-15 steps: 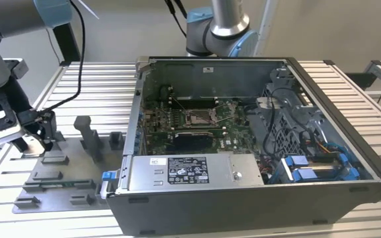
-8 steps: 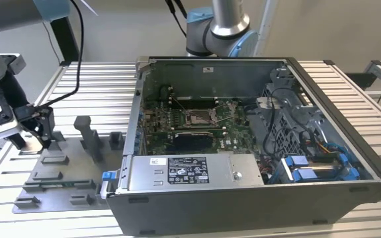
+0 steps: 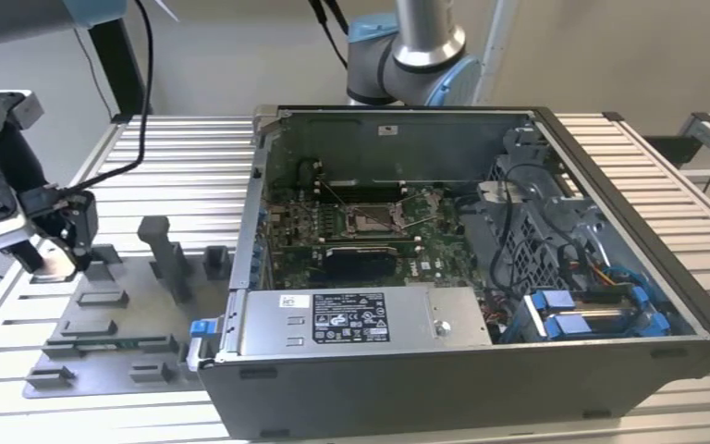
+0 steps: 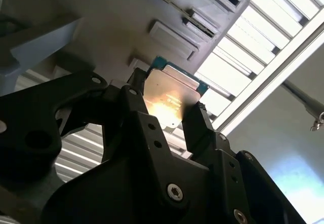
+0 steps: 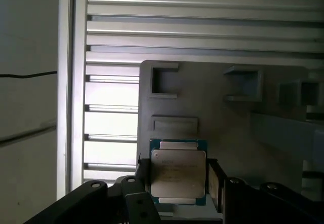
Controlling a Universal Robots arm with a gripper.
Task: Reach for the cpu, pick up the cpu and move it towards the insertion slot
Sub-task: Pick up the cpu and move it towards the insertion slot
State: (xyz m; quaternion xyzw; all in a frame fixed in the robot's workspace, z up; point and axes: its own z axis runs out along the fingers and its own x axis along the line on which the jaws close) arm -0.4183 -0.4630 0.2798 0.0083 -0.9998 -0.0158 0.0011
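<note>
The claw (image 3: 55, 252) is closed on the cpu (image 5: 178, 173), pinching two opposite edges, at the exterior view's left above the grey fixture plate (image 3: 115, 347). Carry it level, with a firm grip: the insertion slot (image 3: 372, 219) lies well apart, inside the computer case (image 3: 479, 370).

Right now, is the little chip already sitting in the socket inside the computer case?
No. The cpu is held in the gripper over the grey fixture tray, outside the computer case that holds the insertion slot.
</note>
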